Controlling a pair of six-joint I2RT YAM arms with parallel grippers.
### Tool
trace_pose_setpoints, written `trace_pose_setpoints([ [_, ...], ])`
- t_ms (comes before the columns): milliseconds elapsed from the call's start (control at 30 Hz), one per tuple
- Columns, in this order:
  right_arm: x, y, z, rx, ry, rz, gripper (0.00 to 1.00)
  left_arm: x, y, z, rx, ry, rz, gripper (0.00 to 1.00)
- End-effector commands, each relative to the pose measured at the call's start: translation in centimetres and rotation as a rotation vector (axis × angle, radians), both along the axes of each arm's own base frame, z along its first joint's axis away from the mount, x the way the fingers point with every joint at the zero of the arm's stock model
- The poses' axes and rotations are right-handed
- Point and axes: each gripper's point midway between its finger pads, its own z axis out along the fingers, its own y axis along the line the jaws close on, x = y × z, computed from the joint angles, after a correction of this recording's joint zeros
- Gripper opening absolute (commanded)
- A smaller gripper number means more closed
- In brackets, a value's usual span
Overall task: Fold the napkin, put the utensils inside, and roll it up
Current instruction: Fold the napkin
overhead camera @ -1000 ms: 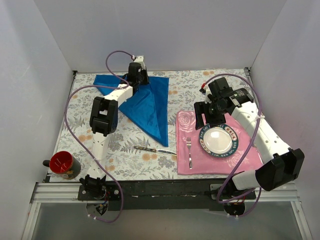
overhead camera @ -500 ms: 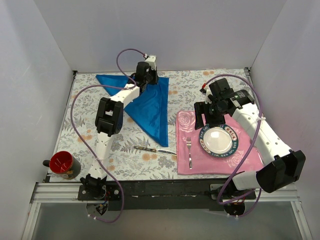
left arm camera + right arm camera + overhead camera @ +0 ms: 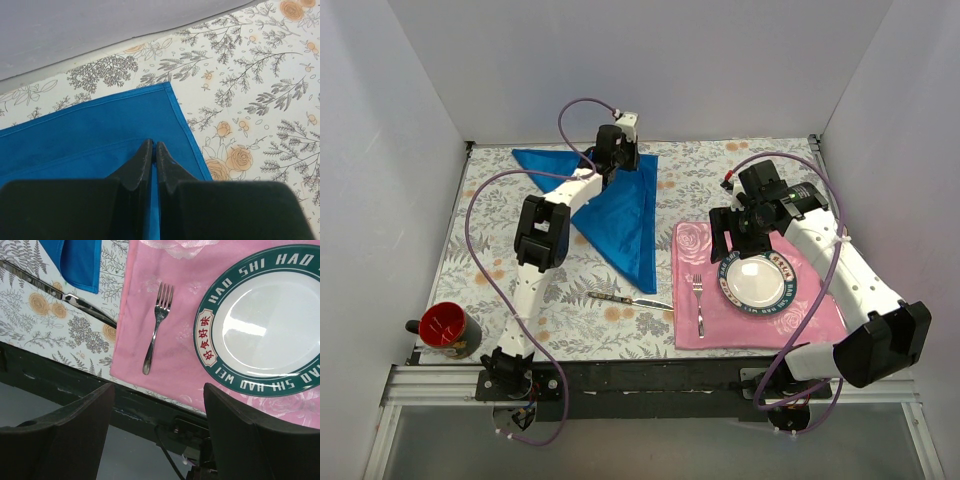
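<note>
The blue napkin (image 3: 625,215) lies folded into a triangle at the far middle of the table, its point toward me. My left gripper (image 3: 620,150) is down at its far edge, shut on the cloth; the left wrist view shows the napkin (image 3: 100,130) and its far right corner just ahead of the fingertips (image 3: 154,146). The silver knife (image 3: 630,300) lies on the tablecloth below the napkin's point. The fork (image 3: 698,303) rests on the pink placemat (image 3: 720,325). My right gripper (image 3: 735,232) hangs open above the mat's far left, holding nothing; its wrist view looks down on the fork (image 3: 156,325) and knife (image 3: 65,297).
A white plate with a green rim (image 3: 757,252) sits on the placemat right of the fork. A red mug (image 3: 445,328) stands at the near left corner. White walls close in the table on three sides.
My left gripper has slid to the right along the napkin's far edge, drawing the upper fold with it. The right arm has barely moved.
</note>
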Motion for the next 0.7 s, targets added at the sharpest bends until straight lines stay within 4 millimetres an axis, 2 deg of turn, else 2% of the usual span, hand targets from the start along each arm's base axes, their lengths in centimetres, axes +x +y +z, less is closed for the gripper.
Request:
trace_pose_setpoints([
  [0, 0.1, 0.0, 0.7, 0.023, -0.034, 0.000, 0.80, 0.8, -1.1, 3.1, 0.002, -0.089, -0.007, 0.00],
  [167, 0.2, -0.2, 0.7, 0.022, -0.036, -0.002, 0.80, 1.6, -1.1, 3.8, 0.003, -0.120, 0.008, 0.00],
  [667, -0.2, -0.6, 0.3, 0.013, -0.024, -0.008, 0.80, 2.7, -0.5, 3.3, 0.009, -0.149, 0.061, 0.00],
])
